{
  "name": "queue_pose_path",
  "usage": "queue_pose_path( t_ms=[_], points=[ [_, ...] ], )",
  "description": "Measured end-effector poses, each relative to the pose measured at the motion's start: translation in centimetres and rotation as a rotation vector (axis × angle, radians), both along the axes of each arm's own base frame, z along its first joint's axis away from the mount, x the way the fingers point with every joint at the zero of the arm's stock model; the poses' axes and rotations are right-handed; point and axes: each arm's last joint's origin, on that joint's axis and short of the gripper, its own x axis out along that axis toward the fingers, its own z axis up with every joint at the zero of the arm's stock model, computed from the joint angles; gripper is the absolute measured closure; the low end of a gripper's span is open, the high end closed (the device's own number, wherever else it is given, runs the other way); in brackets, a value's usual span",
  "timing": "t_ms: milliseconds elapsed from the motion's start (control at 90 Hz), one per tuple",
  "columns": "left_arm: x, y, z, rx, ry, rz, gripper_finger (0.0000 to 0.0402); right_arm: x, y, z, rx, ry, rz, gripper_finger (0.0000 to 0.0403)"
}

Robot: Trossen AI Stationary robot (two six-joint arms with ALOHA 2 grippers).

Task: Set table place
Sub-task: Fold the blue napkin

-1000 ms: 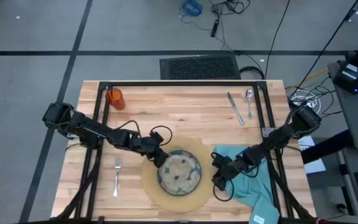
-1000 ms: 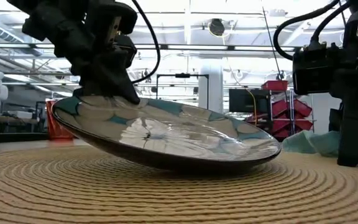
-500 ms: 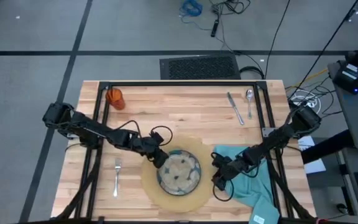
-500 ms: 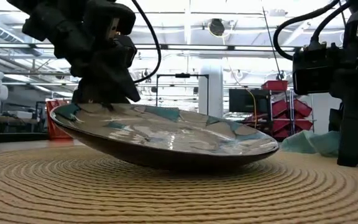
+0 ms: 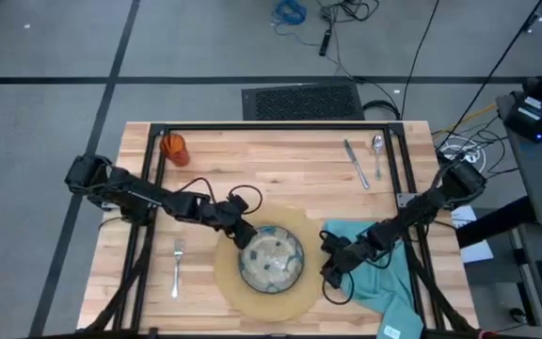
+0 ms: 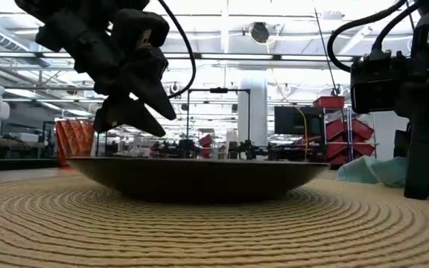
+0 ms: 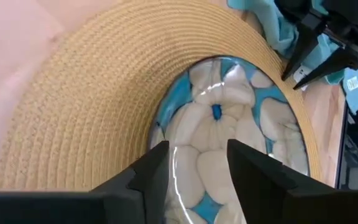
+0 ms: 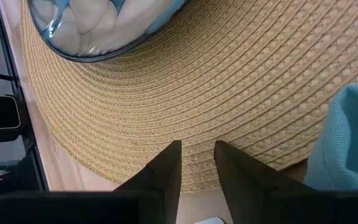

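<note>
From nine o'clock, the fork [image 5: 177, 266] lies on the table [image 5: 280, 174]. The left gripper [image 5: 243, 236], fingers parted and empty, hangs over the rim of the plate [image 5: 271, 261], which sits flat on the mat [image 5: 301, 299]. At three o'clock the right gripper [image 5: 329, 273] (slightly apart, empty) waits beside the napkin [image 5: 384, 273]. Withdrawing low could clip the rim and skid the plate.

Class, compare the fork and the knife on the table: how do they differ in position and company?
The fork lies alone, left of the mat; the knife lies at the far right beside the spoon. The fork lies straight, the knife slightly slanted. Both are silver, flat on the wooden table, untouched by either pincer.
</note>
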Motion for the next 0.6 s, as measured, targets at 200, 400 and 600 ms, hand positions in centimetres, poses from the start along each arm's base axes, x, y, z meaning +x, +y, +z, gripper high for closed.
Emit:
queue_pose_path(
  t_ms=[200, 400, 600],
  points=[
    [-0.3, 1.2, 1.6, -0.013, -0.061, -0.015, 0.0255, 0.0, 0.0, 0.2, -0.008, -0.011, 0.020, 0.0310],
    [-1.7, 1.9, 5.1, 0.023, -0.203, -0.035, 0.0256, 0.4, -0.2, 2.3, -0.071, -0.071, 0.068, 0.0310],
    [-3.2, 2.1, 7.9, 0.101, -0.329, -0.052, 0.0256, 1.1, -1.7, 5.5, -0.189, -0.106, 0.087, 0.0310]
  ],
)
